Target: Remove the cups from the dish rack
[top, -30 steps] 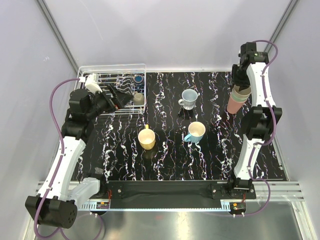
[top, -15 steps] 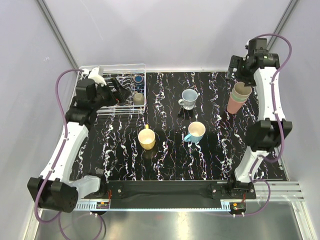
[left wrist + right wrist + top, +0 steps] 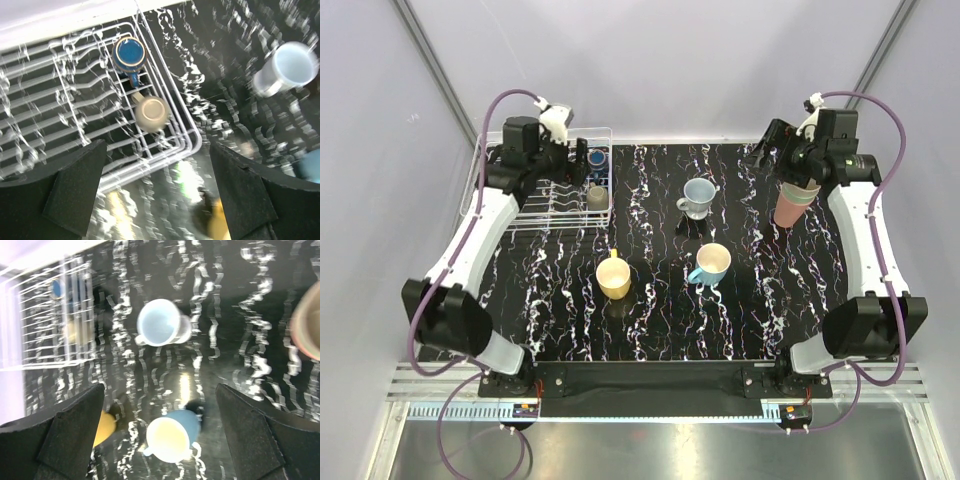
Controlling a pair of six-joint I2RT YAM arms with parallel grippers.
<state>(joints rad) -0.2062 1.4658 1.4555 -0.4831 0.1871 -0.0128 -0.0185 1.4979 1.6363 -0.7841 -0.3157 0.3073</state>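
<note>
The white wire dish rack (image 3: 535, 190) stands at the table's far left and holds a navy mug (image 3: 597, 158) and a grey-brown mug (image 3: 597, 197) at its right end. My left gripper (image 3: 577, 163) hovers open and empty above them; its wrist view shows the navy mug (image 3: 129, 54), the grey-brown mug (image 3: 152, 112) and the rack wires (image 3: 60, 100) below. A pale blue mug (image 3: 698, 197), a cyan mug (image 3: 710, 263) and a yellow mug (image 3: 613, 277) sit on the table. Stacked tumblers (image 3: 795, 200) stand at the right. My right gripper (image 3: 772, 155) is open and empty above them.
The black marbled table (image 3: 660, 320) carries everything. The right wrist view looks down on the pale blue mug (image 3: 160, 322), the cyan mug (image 3: 172, 434), the yellow mug (image 3: 105, 427), the rack (image 3: 55, 315) and the tumbler stack's rim (image 3: 307, 325). Grey walls close the sides.
My left arm has moved slightly down and toward the table's far edge, over the two mugs. My right arm has lifted and turned its gripper left, away from the tumbler stack.
</note>
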